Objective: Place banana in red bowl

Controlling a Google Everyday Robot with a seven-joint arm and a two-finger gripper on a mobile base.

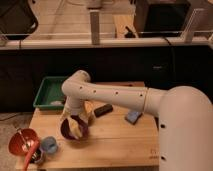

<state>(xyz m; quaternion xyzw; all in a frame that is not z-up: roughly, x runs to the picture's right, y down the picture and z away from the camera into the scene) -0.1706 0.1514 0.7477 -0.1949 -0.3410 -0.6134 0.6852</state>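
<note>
The red bowl (71, 133) is the orange-red bowl at the front left corner of the wooden table (115, 145). My gripper (76, 119) hangs at the end of the white arm, straight above a small dark maroon bowl and close to it. The banana (76, 128), pale yellow, shows just under the gripper, over or inside the maroon bowl's opening. I cannot tell whether it rests in the maroon bowl or is still held. The gripper hides the maroon bowl's far rim.
A green tray (49, 93) stands at the table's back left. A black flat object (103, 110) and a blue block (132, 117) lie right of the maroon bowl. The red bowl and a light blue cup (49, 145) stand at the front left.
</note>
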